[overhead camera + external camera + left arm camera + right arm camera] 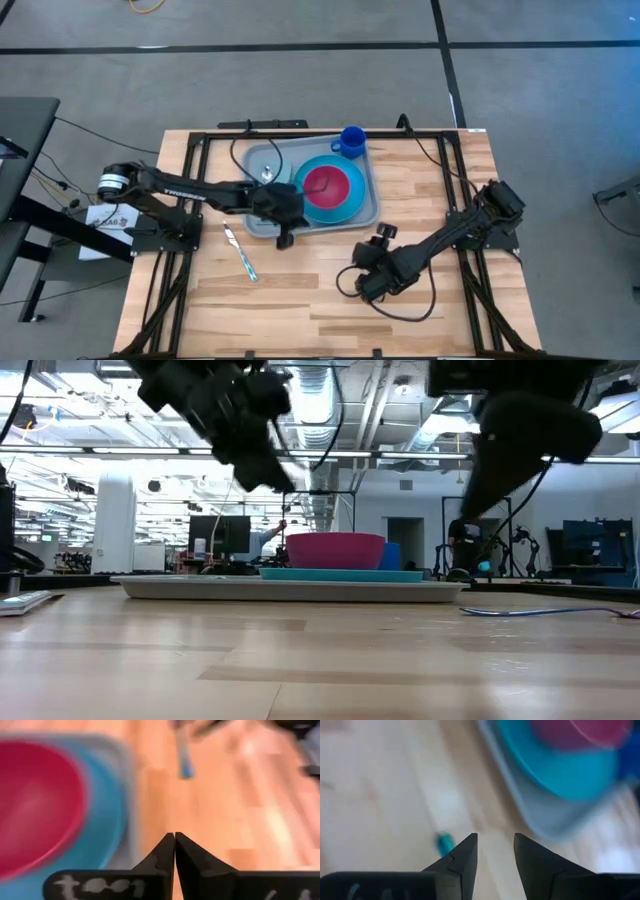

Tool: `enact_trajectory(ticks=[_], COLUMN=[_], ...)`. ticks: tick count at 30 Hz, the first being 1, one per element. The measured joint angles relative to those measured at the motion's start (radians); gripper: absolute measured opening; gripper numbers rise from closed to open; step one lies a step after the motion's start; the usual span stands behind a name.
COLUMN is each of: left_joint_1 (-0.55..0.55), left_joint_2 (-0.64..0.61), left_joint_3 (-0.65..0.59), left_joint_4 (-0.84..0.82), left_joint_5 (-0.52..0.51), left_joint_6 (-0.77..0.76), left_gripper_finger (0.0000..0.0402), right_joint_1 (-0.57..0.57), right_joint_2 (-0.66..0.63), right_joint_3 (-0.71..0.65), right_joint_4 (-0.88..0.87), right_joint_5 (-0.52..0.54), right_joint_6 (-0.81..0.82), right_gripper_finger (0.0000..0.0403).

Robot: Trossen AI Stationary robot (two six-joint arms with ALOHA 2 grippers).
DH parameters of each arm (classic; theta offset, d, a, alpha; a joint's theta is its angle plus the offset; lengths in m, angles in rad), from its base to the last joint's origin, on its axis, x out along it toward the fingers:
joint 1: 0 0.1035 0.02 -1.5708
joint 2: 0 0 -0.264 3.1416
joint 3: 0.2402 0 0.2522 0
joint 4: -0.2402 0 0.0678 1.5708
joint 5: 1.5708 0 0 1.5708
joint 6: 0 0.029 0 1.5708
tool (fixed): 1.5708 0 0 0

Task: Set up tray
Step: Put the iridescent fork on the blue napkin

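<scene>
The pale grey-blue tray (285, 155) lies flat on the wooden table. It bears a blue plate (352, 205) with a pink bowl (328, 183) on it, a blue cup (352, 140) in its far right corner and a small silvery thing (268, 172) on its left part. My left gripper (285, 238) (174, 836) hangs shut and empty just off the tray's near edge, above tray height (283, 488). My right gripper (495, 837) stands open over bare wood by the tray's near right corner. A utensil's teal end (444, 842) (186, 767) lies on the table below it, untouched.
A second utensil with a blue handle (241, 253) lies on the wood near the tray's near left corner. Black frame rails (190, 160) run along the table's sides. A cable loop (400, 312) lies under the right arm. Bare wood stretches along the near edge.
</scene>
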Motion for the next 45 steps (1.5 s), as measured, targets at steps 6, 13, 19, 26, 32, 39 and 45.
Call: enact_trajectory(ticks=[6,13,19,26,32,39,45], left_joint_1=[-0.087,-0.123,-0.122,-0.122,-0.13,-0.222,-0.381], left_joint_2=[0.073,0.218,0.318,0.28,0.153,-0.006,-0.166], left_joint_3=[0.0,0.001,0.012,0.072,0.246,0.343,0.309], left_joint_4=[0.188,0.421,0.49,0.254,-0.415,-0.934,-1.128], left_joint_5=[0.013,-0.045,-0.062,-0.051,-0.062,-0.177,-0.343], left_joint_6=[0.125,0.14,-0.009,-0.06,-0.066,-0.255,-0.556], left_gripper_finger=[0.0032,0.0105,0.0142,0.0142,0.0125,0.0108,0.0099], right_joint_1=[0.094,0.252,0.307,0.277,0.201,0.106,0.033], right_joint_2=[0.0,0.0,0.0,0.0,0.0,0.0,0.001], right_joint_3=[-0.034,-0.146,-0.15,-0.145,-0.136,-0.091,-0.089], right_joint_4=[-0.259,-0.326,-0.528,-0.543,-0.533,-0.49,-0.432], right_joint_5=[0.049,0.223,0.192,0.188,0.146,0.026,-0.008], right_joint_6=[0.394,0.664,0.93,0.927,0.925,0.753,0.762], right_gripper_finger=[0.0121,0.0121,0.0121,0.0121,0.012,0.012,0.0121])
